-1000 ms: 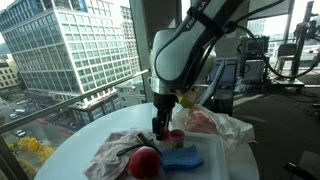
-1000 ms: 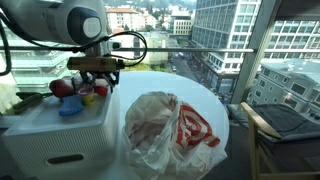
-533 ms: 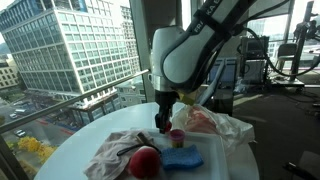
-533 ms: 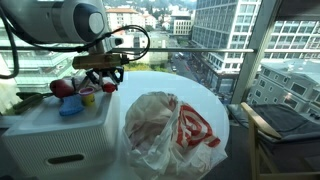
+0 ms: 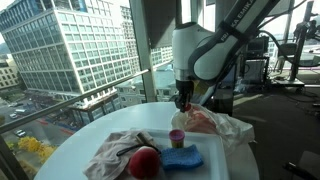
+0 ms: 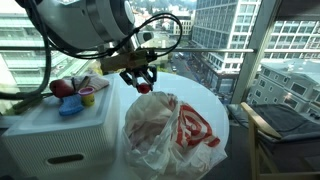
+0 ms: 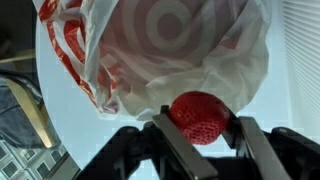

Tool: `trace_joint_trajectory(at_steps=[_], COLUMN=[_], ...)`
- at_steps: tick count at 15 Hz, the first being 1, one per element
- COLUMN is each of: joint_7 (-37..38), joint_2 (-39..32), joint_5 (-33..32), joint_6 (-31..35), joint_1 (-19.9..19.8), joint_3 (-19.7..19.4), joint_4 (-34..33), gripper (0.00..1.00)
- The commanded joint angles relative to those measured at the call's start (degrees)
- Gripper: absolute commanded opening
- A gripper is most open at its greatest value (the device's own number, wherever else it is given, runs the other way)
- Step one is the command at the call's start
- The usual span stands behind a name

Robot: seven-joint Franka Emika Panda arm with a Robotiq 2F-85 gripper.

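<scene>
- Grip in an exterior view: fingers (image 5: 183, 99) closed partway around red strawberry (image 5: 186, 103), lifted clear of desk (image 5: 75, 150) and hanging over the far left edge of plastic bag (image 5: 215, 125).
- Same view, lower down: small cup (image 5: 177, 137), blue object (image 5: 180, 158), red apple (image 5: 145, 162) and crumpled cloth (image 5: 115, 155) crowded together, well below the fingers and apart from them. Bare desk out to the curved rim on the window side. Open air around the arm at its height.
- In an exterior view: fingers (image 6: 130, 79) clamped on red strawberry (image 6: 142, 87), just above the top edge of plastic bag (image 6: 170, 130), white box off to the left. Red apple (image 6: 62, 88), small cup (image 6: 88, 97) and blue object (image 6: 70, 108) on the box top. Bare desk (image 6: 205, 95) beyond the bag, up to the round rim.
- Wrist view: red strawberry (image 7: 197, 115) pinched from both sides between fingers (image 7: 172, 142), jaws neither wide nor fully closed, fruit filling the gap. Plastic bag (image 7: 160, 50) across the upper frame, its crumpled edge right at the strawberry; touching or not, cannot tell. Bare desk (image 7: 90, 125) beside the bag.
</scene>
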State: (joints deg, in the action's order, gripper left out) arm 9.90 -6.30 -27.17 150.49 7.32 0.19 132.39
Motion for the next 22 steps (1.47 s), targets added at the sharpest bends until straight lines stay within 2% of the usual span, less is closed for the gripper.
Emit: trace_joint_trajectory(at_steps=[1,7,8,9,12,13,16,17,20,21,22], joint_7=[6.99,9.62,8.88,9.45,6.96,6.71,4.46,2.95,-5.08,-8.38,-12.06], joint_2=[-1.61,-9.97,-10.5,-10.71,-7.53,-6.32,-0.72,1.46,5.88,6.82,7.5], joint_5=[-4.72,-6.42,-5.98,-6.71,-5.61,-5.36,-1.14,2.03,16.87,21.69,26.78], joint_6=[1.08,2.29,2.91,2.81,0.76,0.36,0.79,1.33,2.84,2.8,1.48], joint_1=[-1.2,-1.67,-1.56,-0.83,-0.08,0.23,0.4,0.17,-0.17,-1.33,1.19], joint_3=[-1.84,-5.83,-6.23,-7.05,-6.31,-5.93,-2.69,-1.01,4.72,7.99,7.82], joint_4=[1.76,0.87,0.77,0.5,0.57,0.45,1.34,1.81,2.42,2.4,1.67], gripper=[0.26,0.27,0.76,0.77,0.97,1.0,1.0,1.0,1.0,1.0,1.0])
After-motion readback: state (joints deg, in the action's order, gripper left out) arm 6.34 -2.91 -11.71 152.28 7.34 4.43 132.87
